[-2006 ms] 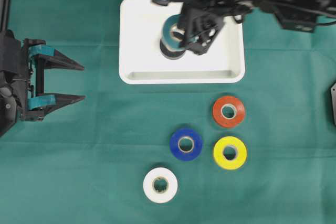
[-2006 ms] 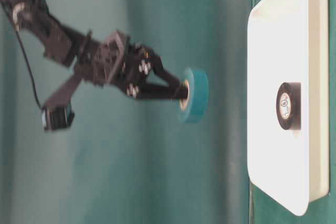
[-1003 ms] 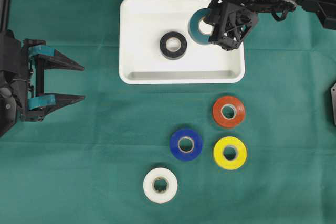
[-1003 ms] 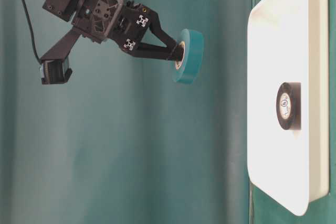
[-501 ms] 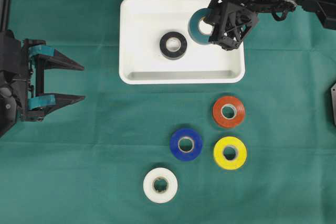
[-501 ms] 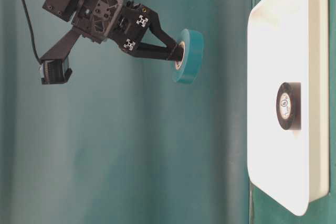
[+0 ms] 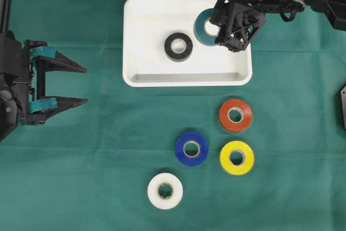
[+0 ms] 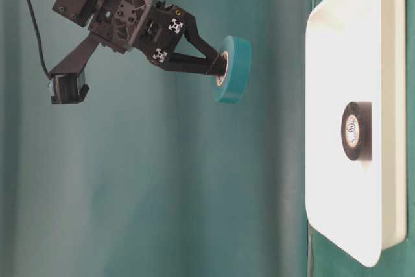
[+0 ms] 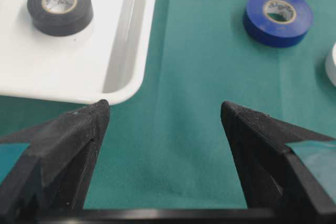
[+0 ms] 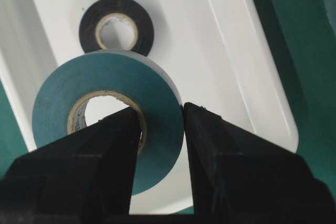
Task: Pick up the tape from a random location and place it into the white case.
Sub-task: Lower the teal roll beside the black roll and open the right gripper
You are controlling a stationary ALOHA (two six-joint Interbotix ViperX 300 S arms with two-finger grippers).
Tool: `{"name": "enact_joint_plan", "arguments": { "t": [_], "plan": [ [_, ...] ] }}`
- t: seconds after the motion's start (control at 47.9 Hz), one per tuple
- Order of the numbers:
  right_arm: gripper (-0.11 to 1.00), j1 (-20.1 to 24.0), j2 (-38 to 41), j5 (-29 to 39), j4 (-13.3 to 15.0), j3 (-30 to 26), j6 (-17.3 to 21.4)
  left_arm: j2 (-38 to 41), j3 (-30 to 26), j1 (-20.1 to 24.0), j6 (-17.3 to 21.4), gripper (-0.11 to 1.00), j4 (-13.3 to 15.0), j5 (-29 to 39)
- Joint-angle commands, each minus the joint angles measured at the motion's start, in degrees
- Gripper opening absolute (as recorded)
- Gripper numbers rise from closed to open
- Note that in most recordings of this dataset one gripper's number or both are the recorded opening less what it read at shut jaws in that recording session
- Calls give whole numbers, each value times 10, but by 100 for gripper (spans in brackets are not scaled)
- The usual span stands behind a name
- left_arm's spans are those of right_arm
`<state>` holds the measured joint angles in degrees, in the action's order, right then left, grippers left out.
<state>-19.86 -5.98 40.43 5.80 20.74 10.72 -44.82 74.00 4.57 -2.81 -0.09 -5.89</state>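
The right pincer [image 7: 215, 32] pinches the teal tape [image 7: 204, 27], one finger through the roll's hole and the other against its outer face, as the right wrist view shows. In the table-level view the tape [image 8: 232, 69] hangs in the air, well apart from the case [image 8: 337, 30], tilted slightly. From overhead it sits above the case's far right part.

The case [image 7: 140, 74] lies on the green tabletop [image 7: 97, 177], near its far edge. Inside it a black tape [image 7: 178, 46] lies flat, roughly in the middle. In the right wrist view the black tape [image 10: 116, 30] shows just past the teal roll [image 10: 58, 93], on the case floor [image 10: 210, 51].

The left pincer [image 7: 81, 85] is at the left side of the tabletop, fingers spread wide, holding nothing. In its wrist view the two fingers [image 9: 79, 129] frame bare cloth, with the case corner [image 9: 126, 85] just ahead on the left.

Four more rolls lie flat on the cloth nearer the front: red [image 7: 235, 114], yellow [image 7: 236, 157] just below it, blue [image 7: 191, 149] beside the yellow, and white [image 7: 165, 190] closest to the front edge. None of them touch.
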Motion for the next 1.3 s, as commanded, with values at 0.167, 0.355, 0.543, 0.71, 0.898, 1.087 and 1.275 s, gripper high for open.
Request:
{"name": "enact_joint_plan", "arguments": {
  "t": [0.167,0.355,0.543,0.71,0.898,1.087,1.275],
  "plan": [
    [29,2,-8,-13,0,2,0,2,-9,2,1,84,0,-3],
    [29,1,15,-43,0,20,0,2,-10,2,1,84,0,-3],
    [29,-9,52,-91,0,45,1,2,-10,2,1,84,0,-3],
    [29,-21,92,-129,0,62,1,2,-10,2,1,84,1,-4],
    [29,-30,124,-160,0,76,1,2,-10,2,1,84,1,-5],
    [29,-34,132,-168,0,80,1,2,-10,1,1,84,1,-5],
    [29,-34,132,-166,-1,79,1,2,-11,2,1,84,1,-5]
  ]
}}
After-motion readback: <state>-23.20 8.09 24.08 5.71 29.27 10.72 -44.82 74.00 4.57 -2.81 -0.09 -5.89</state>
